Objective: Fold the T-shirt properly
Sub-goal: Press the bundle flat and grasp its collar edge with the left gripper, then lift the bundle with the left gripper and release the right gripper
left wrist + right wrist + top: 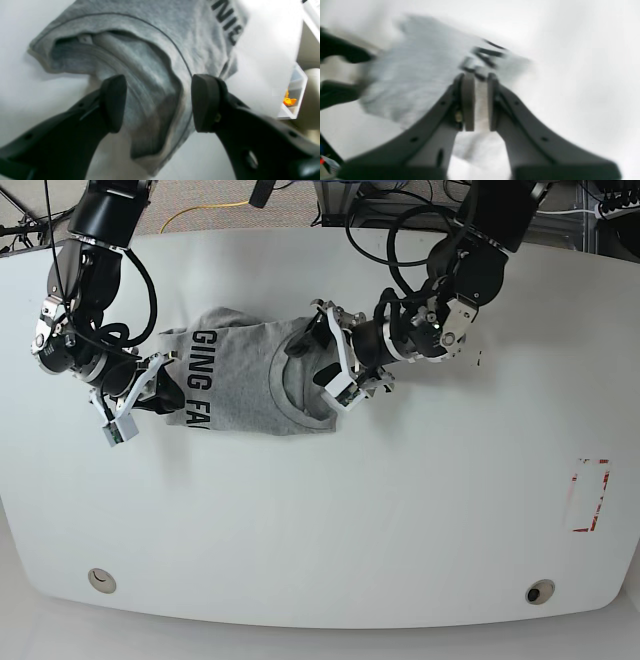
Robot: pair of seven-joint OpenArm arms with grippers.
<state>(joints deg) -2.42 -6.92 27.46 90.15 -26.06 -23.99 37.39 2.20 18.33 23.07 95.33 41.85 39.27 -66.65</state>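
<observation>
The grey T-shirt lies bunched on the white table, its black lettering facing the left side of the base view. My left gripper is open over the collar end; the collar fabric lies between its two black fingers without being pinched. In the base view that gripper is at the shirt's right end. My right gripper is at the lettered edge, jaws nearly together with a strip of light fabric between them, not yet caught. In the base view it is at the shirt's left end. The right wrist view is blurred.
A clear bin with something orange inside stands off the table's edge in the left wrist view. A red mark is on the table at the right. Cables run behind the back edge.
</observation>
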